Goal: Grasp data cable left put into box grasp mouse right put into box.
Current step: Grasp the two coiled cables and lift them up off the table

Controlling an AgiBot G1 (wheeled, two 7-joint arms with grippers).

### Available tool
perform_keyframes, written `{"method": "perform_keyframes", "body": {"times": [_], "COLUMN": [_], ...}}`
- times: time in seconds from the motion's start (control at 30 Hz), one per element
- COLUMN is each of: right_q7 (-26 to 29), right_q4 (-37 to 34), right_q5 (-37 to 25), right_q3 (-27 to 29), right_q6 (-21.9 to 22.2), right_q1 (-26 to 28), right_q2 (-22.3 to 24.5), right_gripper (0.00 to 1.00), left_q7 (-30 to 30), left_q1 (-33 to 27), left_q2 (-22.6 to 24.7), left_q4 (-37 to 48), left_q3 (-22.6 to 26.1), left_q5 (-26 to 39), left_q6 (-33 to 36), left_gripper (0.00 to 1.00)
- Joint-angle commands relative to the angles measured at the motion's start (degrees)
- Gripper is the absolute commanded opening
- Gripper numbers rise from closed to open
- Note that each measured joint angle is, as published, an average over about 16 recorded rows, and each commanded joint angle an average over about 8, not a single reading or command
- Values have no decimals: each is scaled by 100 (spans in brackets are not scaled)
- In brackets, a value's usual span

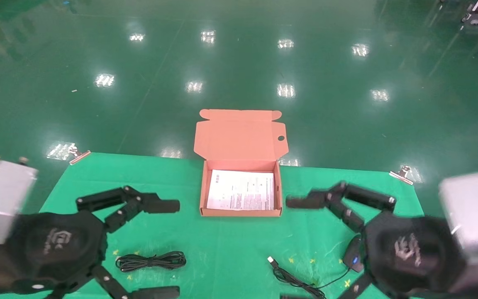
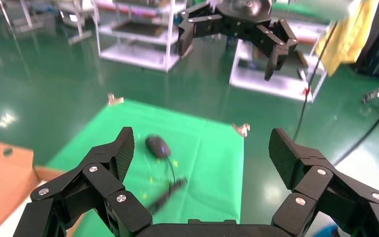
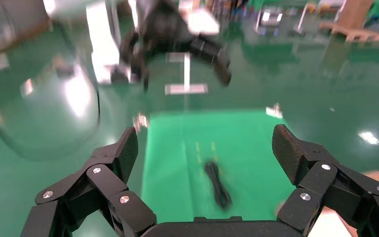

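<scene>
While both arms hovered over the cloth, nothing had yet gone into the box.
Data cable: the data cable (image 1: 151, 261) lay as a flat looped bundle on the green cloth (image 1: 230, 249), nearer the robot than the box and to its left, touching neither gripper; it also showed in the right wrist view (image 3: 218, 184).
Mouse: the mouse (image 1: 353, 254) sat on the cloth nearer the robot than the box and to its right, partly hidden by the right arm, its cord (image 1: 295, 280) trailing toward the box's near side.
Box: the box (image 1: 241, 212) stood open at the cloth's far middle, lid (image 1: 239, 135) tipped back, 1 white printed sheet (image 1: 241, 190) on its bottom.
Left gripper: the left gripper (image 1: 162, 249) hung left of the box above the data cable, fingers spread wide, holding nothing.
Right gripper: the right gripper (image 1: 293, 249) hung right of the box over the mouse, fingers wide apart, empty.
Clips: 2 metal clips (image 1: 77, 154) held the cloth's far corners either side of the box.
</scene>
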Motion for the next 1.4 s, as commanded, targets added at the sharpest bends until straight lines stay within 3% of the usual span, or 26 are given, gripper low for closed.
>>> {"method": "perform_keyframes", "body": {"times": [0.03, 0.27, 0.53, 0.87, 1.17, 1.4], "right_q7": [-60, -893, -1905, -2714, -2625, -1873], "right_q4": [51, 198, 251, 224, 196, 176], "right_q5": [-204, -1322, -2616, -3300, -4328, -5461], "right_q3": [-48, -698, -1711, -2498, -2907, -3085], "right_q6": [-41, -259, -166, -19, 674, 1510], "right_q1": [94, 865, 1669, 1806, 1424, 1114], "right_q2": [19, -33, -272, -628, -852, -1073], "right_gripper": [100, 100, 100, 100, 100, 100], "left_q7": [-85, -435, -569, -574, -635, -654], "left_q1": [-105, -887, -1699, -2045, -1670, -1463], "left_q2": [8, 264, 649, 1145, 1462, 1666], "left_q4": [14, 103, 224, 474, 641, 977], "left_q3": [95, 685, 1604, 2561, 2916, 2989], "left_q5": [164, 1201, 2533, 4196, 5230, 5514], "left_q6": [30, 244, 329, 38, -773, -1220], "left_gripper": [100, 100, 100, 100, 100, 100]}}
